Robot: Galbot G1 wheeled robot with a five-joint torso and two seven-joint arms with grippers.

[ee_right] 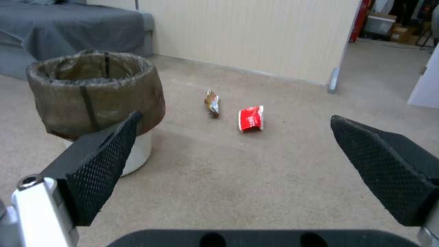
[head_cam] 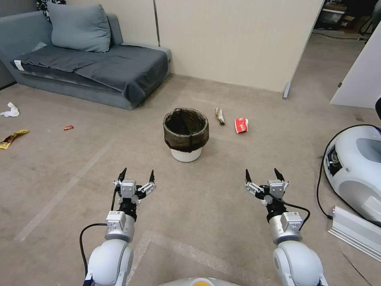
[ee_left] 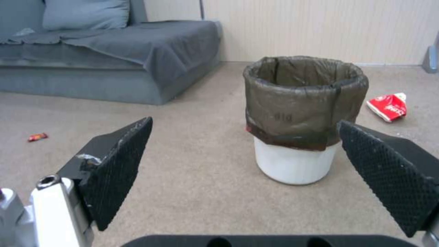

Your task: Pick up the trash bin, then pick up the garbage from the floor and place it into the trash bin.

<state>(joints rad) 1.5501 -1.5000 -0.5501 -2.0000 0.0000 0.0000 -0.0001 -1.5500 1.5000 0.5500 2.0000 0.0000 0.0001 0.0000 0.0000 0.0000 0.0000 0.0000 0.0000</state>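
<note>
Head view shows both pairs of fingers spread wide and holding nothing: the left gripper [head_cam: 137, 176] at about 7 o'clock from the trash bin [head_cam: 185, 135], the right gripper [head_cam: 264, 176] at about 5 o'clock from it, both held above the floor [head_cam: 206, 206] and well apart from the bin. In the left wrist view the left gripper [ee_left: 247, 168] looks along the floor with the trash bin [ee_left: 301, 120] standing upright ahead, its dark bag folded down over the white wall.

Garbage lies scattered. A red packet [head_cam: 241, 125] and a crumpled gold-and-silver wrapper sit near the bin at its 2 o'clock; a small red wrapper [head_cam: 68, 127], a yellow wrapper [head_cam: 12, 138] and a white tissue [head_cam: 10, 110] lie far off at its 9 o'clock, in front of the sofa [head_cam: 91, 63].

The step in hand, as I judge it, is picking up the bin, not yet begun. To do it well, one gripper should come down over the rim, one finger inside and one outside, pinching wall and bag together rather than loose bag alone, which could slip. Lift straight so the bin stays level. The cable [head_cam: 321, 174] of the white machine [head_cam: 355, 171] at 4 o'clock is worth avoiding.
</note>
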